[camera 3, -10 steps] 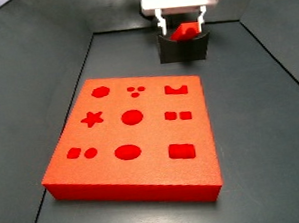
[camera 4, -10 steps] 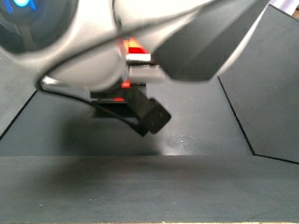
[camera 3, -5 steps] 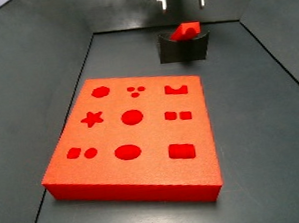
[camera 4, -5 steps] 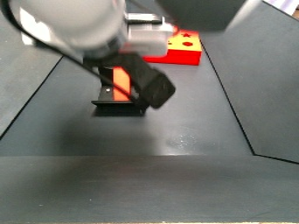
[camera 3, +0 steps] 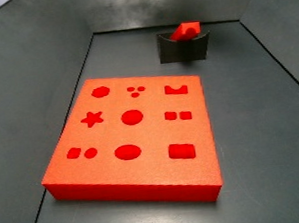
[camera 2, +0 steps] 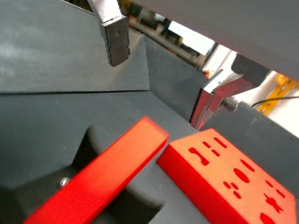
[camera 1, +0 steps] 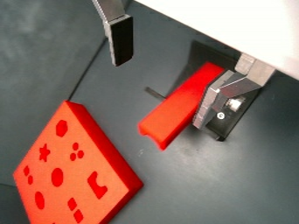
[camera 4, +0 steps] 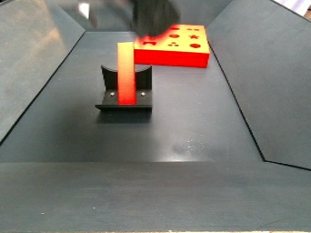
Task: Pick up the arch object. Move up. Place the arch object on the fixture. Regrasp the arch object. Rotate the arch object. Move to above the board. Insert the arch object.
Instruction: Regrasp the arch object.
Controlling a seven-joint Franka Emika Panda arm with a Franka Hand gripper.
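Tool (camera 1: 176, 52) released, fingers (camera 1: 121, 39) spread, above arch object (camera 1: 177, 107). Arch object rests free in fixture (camera 4: 124, 98); board (camera 3: 135, 135) lies apart on tabletop.

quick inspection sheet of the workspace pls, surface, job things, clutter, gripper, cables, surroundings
surface: dark grey matte floor, bare around the parts.
job's things: long slim bright red arch bar stands in the small dark scooped fixture block; large flat red board with shaped holes lies apart from it, holes unfilled.
clutter: nothing seen.
grippers: gripper is above the bar, jaws open, holding nothing; silver fingers clear of the bar.
cables: nothing seen on the floor.
surroundings: sloped dark walls enclose the floor.
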